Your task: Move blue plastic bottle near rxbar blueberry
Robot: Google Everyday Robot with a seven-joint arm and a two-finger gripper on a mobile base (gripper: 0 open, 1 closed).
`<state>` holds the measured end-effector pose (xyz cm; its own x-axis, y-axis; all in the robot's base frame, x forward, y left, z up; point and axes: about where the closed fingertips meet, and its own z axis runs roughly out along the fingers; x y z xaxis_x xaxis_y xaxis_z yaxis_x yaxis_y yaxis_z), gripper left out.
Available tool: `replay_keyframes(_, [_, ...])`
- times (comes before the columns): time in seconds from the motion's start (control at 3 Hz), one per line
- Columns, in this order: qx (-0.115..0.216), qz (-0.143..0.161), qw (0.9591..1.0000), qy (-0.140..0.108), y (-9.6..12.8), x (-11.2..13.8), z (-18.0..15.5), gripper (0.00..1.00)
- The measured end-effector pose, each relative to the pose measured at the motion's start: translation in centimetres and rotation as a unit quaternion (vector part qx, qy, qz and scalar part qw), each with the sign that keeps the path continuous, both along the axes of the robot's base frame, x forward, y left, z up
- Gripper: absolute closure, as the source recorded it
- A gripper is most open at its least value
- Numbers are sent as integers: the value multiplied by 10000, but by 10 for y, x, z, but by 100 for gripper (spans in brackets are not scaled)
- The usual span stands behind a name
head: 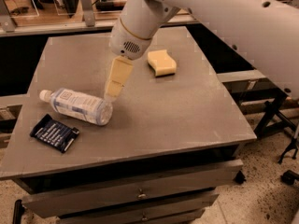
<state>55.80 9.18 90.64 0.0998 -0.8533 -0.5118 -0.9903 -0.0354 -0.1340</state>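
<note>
The blue plastic bottle [77, 106] lies on its side on the grey table [177, 120] at the left, with its white cap pointing left. The rxbar blueberry [54, 132], a flat dark navy wrapper with white text, lies just in front of the bottle, close to it. My gripper [112, 94] hangs from the white arm just right of the bottle's ribbed bottom, above the table. It holds nothing.
A yellow sponge [161, 62] lies at the back middle of the table. The table has drawers below its front edge [135, 195]. Dark stands and legs are on the floor at the right [280, 125].
</note>
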Motion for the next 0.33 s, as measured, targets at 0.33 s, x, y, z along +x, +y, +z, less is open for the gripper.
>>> replay_keyframes(0.33, [-7,19,10000,9,3,-1,0,0])
